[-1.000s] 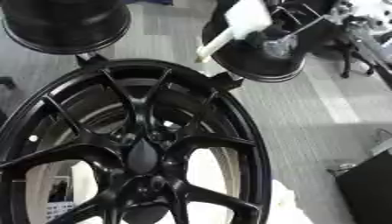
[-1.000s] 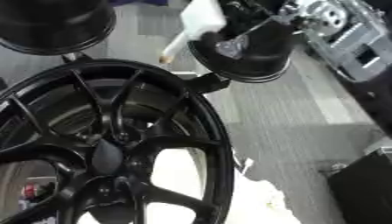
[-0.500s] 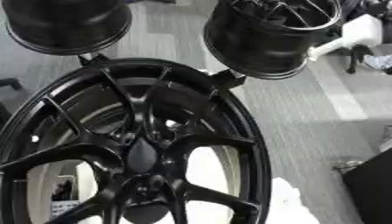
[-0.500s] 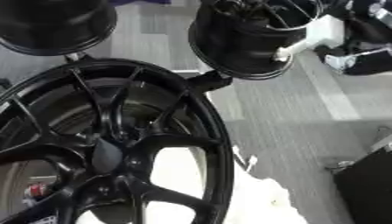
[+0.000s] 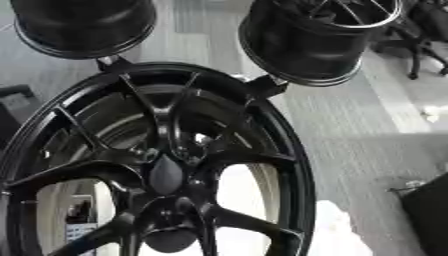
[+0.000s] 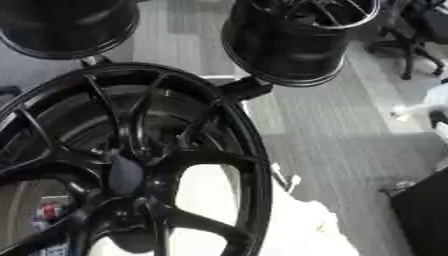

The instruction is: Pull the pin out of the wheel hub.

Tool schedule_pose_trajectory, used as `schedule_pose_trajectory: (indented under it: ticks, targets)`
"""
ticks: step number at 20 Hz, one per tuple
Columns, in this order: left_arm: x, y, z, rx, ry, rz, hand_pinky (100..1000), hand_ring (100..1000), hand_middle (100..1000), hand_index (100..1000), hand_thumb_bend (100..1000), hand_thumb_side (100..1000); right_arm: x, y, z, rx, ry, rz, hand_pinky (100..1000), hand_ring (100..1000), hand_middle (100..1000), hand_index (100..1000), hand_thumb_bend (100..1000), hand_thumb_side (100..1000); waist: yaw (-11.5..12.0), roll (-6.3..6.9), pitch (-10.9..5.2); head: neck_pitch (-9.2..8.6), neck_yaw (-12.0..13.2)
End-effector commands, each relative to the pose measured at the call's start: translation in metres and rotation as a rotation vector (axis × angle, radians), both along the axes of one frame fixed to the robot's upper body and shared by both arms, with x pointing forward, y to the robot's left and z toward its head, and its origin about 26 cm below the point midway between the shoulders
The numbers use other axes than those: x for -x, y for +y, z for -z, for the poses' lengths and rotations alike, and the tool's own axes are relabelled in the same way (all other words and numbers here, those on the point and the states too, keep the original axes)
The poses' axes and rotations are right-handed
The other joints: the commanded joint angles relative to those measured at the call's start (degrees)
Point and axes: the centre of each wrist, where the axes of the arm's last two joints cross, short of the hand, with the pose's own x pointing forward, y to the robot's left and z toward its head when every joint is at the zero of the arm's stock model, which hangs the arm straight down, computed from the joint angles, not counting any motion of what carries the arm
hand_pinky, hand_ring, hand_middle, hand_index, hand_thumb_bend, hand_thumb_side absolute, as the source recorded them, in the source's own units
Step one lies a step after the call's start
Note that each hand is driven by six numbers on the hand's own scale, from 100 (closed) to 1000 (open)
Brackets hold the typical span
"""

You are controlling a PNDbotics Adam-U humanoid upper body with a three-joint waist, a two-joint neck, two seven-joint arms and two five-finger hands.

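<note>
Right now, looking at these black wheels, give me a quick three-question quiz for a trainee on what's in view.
1. True or false: a robot hand is gripping the hub of the large black wheel.
2. Multiple choice: how many other black rims stand behind the large wheel, at the top of the view? A) none B) two C) four
3. Fill in: the office chair stands at the upper ______ of the left eye view.

Key
1. False. The only hand in view is at the right edge, and nothing touches the hub.
2. B. One rim is at upper left, another rim at upper right.
3. Right.
</note>
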Motion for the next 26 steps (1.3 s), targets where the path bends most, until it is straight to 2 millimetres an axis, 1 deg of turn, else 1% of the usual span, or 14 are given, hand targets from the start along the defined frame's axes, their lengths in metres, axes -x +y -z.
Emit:
schedule_pose_trajectory:
  ticks: [1,5,8,9,10,11,13,16,18,19,20,21,22,26]
  targets:
    - [0.003,0.003,-0.008,-0.024,-0.026,-0.012,821,696,577,815,100,690,0.005,-0.01,-0.009,0.033,0.008,0.043,897,912,889,899,100,100,-0.15,0.16,-0.78,-0.18,0.37]
    - [0.003,0.003,-0.007,-0.024,-0.023,-0.014,821,696,580,815,100,692,0.007,-0.011,-0.009,0.025,0.0,0.053,897,912,887,898,100,100,-0.37,0.22,-0.72,-0.05,0.44]
    - [0.003,0.003,-0.007,-0.023,-0.021,-0.013,821,696,581,816,100,693,0.009,-0.013,-0.009,0.028,0.0,0.072,899,912,881,889,314,100,-0.51,0.17,-0.73,0.01,0.47]
    - [0.003,0.003,-0.006,-0.023,-0.02,-0.014,821,696,581,816,100,693,0.009,-0.013,-0.009,0.029,-0.003,0.082,898,910,877,886,354,100,-0.54,0.15,-0.75,0.04,0.49]
    - [0.003,0.004,-0.006,-0.023,-0.019,-0.014,821,697,582,816,100,693,0.009,-0.014,-0.009,0.029,-0.008,0.094,898,910,876,882,395,130,-0.56,0.14,-0.76,0.07,0.52]
    - [0.003,0.004,-0.006,-0.023,-0.018,-0.014,820,697,582,816,100,693,0.01,-0.015,-0.009,0.027,-0.015,0.112,899,909,869,874,433,226,-0.59,0.12,-0.76,0.07,0.54]
    - [0.003,0.004,-0.006,-0.023,-0.017,-0.014,820,697,582,816,100,694,0.011,-0.016,-0.008,0.025,-0.032,0.157,907,921,878,874,449,322,-0.61,0.1,-0.78,0.1,0.58]
    - [0.003,0.004,-0.005,-0.022,-0.015,-0.013,820,696,582,817,100,694,0.011,-0.016,-0.007,0.024,-0.058,0.213,904,917,859,865,449,319,-0.61,0.12,-0.81,0.04,0.58]
    - [0.003,0.004,-0.005,-0.022,-0.014,-0.014,819,696,583,816,100,694,0.011,-0.014,-0.007,0.02,-0.072,0.224,893,901,846,862,435,253,-0.59,0.17,-0.84,0.04,0.57]
    - [0.003,0.004,-0.005,-0.022,-0.015,-0.014,819,696,583,816,100,694,0.01,-0.013,-0.008,0.014,-0.083,0.22,888,892,842,862,408,207,-0.6,0.21,-0.85,0.04,0.54]
    - [0.003,0.004,-0.005,-0.022,-0.015,-0.014,819,696,583,816,100,693,0.009,-0.011,-0.009,0.005,-0.099,0.214,879,873,828,861,329,100,-0.61,0.25,-0.87,0.05,0.54]
    - [0.003,0.004,-0.005,-0.022,-0.015,-0.013,819,696,583,816,100,693,0.009,-0.008,-0.011,-0.007,-0.115,0.212,872,855,803,862,181,100,-0.63,0.29,-0.88,0.08,0.54]
    - [0.003,0.004,-0.005,-0.023,-0.015,-0.012,819,696,583,816,100,693,0.008,-0.005,-0.012,-0.018,-0.131,0.201,868,851,786,863,100,100,-0.65,0.32,-0.88,0.11,0.53]
    - [0.003,0.003,-0.005,-0.023,-0.016,-0.01,818,695,583,815,100,690,0.005,0.022,-0.022,-0.061,-0.234,0.116,842,799,728,822,100,100,-0.7,0.62,-0.81,0.14,0.58]
